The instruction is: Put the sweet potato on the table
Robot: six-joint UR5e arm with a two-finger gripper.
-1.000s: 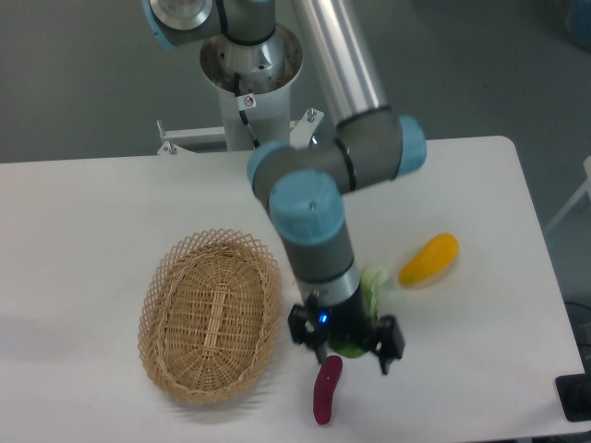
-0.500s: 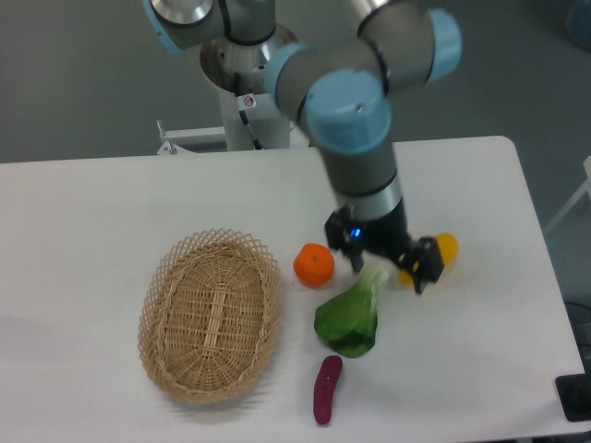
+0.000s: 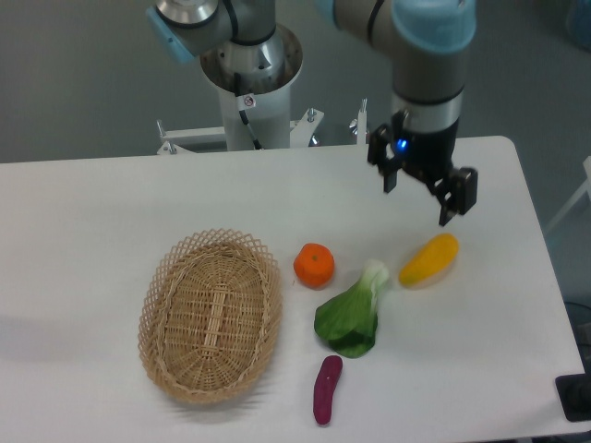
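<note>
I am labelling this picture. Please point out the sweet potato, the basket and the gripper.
sweet potato [image 3: 326,389], fixed camera, middle of its body.
basket [image 3: 159,297], fixed camera, left rim.
gripper [image 3: 420,195], fixed camera, midway between its open jaws.

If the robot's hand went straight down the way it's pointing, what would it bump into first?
Probably the white table itself. The open hand points down, and the plump yellow-orange fruit lies close below it in the picture. Depth is unclear, so it might touch that fruit instead.

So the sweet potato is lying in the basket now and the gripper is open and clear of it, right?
Not quite. The camera view shows the sweet potato lying on the table, right of the basket, not in it. The gripper is open and well clear.
</note>
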